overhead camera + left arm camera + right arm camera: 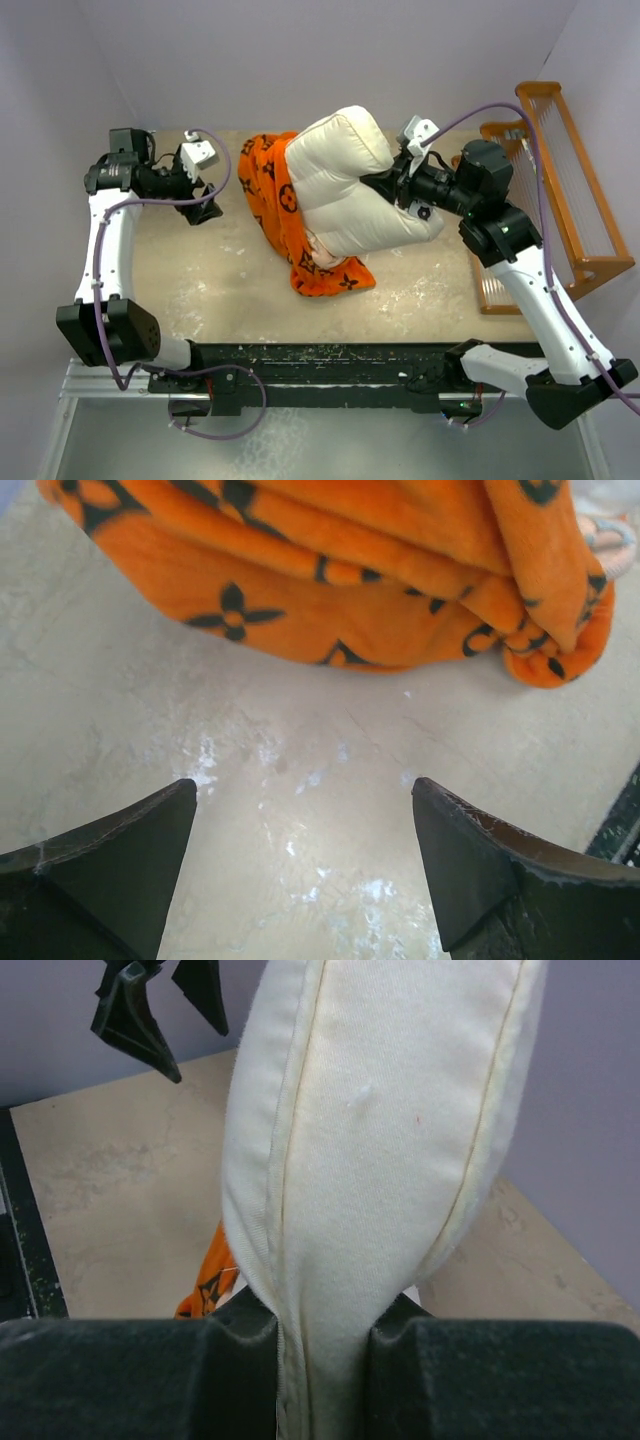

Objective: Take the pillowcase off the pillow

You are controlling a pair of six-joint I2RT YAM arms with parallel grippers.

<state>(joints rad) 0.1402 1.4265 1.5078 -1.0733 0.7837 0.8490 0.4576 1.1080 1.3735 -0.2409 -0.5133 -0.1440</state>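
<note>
I work in a robot lab cell: plain pale walls box in a scuffed beige table on the far, left and right sides. My left arm and right arm are bolted to a black rail at its near edge, trailing purple cables.

Pale lilac walls, beige tabletop, wooden rack

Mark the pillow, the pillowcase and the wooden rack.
pillow [340, 190], top external view, middle of its cream face.
pillowcase [262, 190], top external view, bunched orange fold left of the pillow.
wooden rack [537, 90], top external view, its far top bar.
</note>
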